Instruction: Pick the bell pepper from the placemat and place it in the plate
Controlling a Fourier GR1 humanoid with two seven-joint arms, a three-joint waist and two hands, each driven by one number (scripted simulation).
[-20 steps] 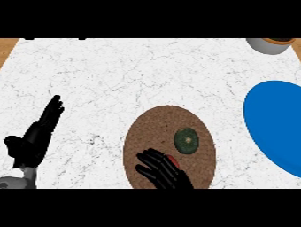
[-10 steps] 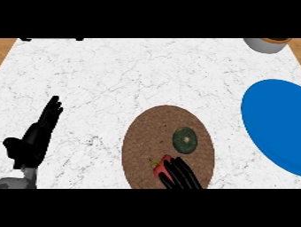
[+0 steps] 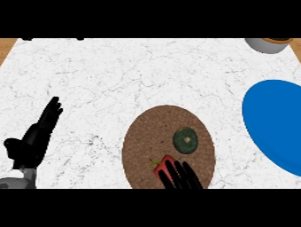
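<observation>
Red bell pepper [image 3: 162, 169] sat on the brown placemat [image 3: 150, 142] as our right hand [image 3: 183, 177] curled over it; our left hand [image 3: 35, 137] rested open.

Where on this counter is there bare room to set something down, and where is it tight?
Bare marble spans the counter above the placemat, and between the resting left hand and the placemat. The blue plate is bare. Crowded: the placemat's lower half, with the right hand over the bell pepper, beside a green round item.

You've got a white veined marble-look counter [image 3: 146, 75], rough brown woven-looking placemat [image 3: 146, 146] on it, smooth matt blue plate [image 3: 277, 119] right of the placemat
</observation>
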